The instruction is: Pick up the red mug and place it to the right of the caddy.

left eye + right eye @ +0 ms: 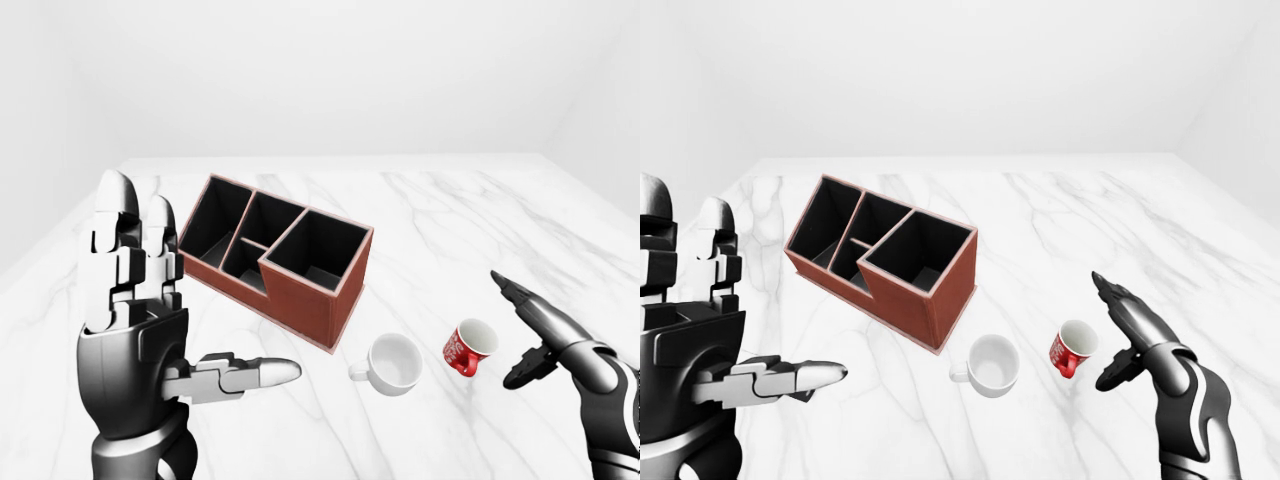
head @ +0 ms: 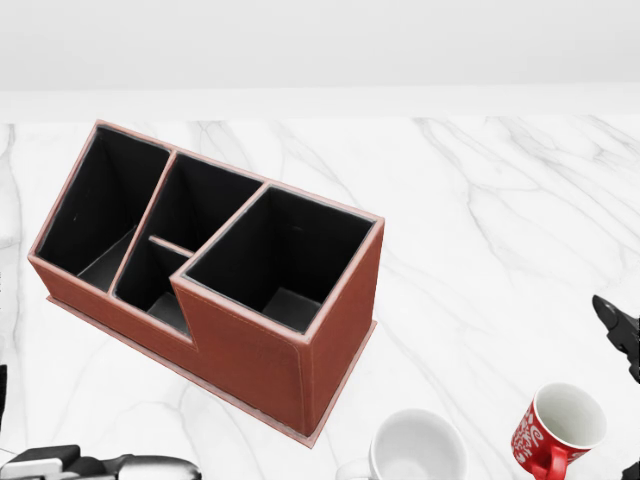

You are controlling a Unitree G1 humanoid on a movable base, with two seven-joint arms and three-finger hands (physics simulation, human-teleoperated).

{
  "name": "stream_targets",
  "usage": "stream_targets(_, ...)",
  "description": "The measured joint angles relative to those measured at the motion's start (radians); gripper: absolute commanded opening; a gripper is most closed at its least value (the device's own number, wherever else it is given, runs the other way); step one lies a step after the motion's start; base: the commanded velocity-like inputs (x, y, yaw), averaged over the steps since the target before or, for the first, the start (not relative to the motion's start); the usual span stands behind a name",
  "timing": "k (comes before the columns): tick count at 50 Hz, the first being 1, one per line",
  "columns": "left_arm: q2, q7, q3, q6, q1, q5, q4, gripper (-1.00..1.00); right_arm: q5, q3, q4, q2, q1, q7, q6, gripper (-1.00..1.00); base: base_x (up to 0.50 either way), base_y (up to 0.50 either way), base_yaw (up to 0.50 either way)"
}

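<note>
Hovering just right of the red mug (image 1: 470,346), right hand (image 1: 540,325) spread wide, empty, touching nothing.

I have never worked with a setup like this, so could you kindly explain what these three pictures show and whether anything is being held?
These are simulator renders from three cameras on a humanoid robot's head, all looking its own way over its arms. The two wider pictures are its left and right eyes; the third looks more steeply down. The left hand is raised with fingers spread, and the right hand hovers open beside the red mug; neither holds anything. On the marble table stand a reddish-brown caddy with black compartments, a white mug and the red mug.
</note>
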Motion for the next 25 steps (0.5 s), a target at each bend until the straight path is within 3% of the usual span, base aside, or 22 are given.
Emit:
stream_targets(6, 0.000, 0.000, 0.000, 0.000, 0.000, 0.000, -0.001, 1.00, -0.007, 0.015, 0.037, -0.016, -0.019, -0.006, 0.003, 1.00, 0.00, 0.00, 0.00)
stream_targets(25, -0.001, -0.001, 0.004, 0.000, -0.005, -0.002, 0.010, 1.00, 0.002, 0.053, 0.097, -0.074, -0.108, 0.053, 0.057, 1.00, 0.00, 0.00, 0.00)
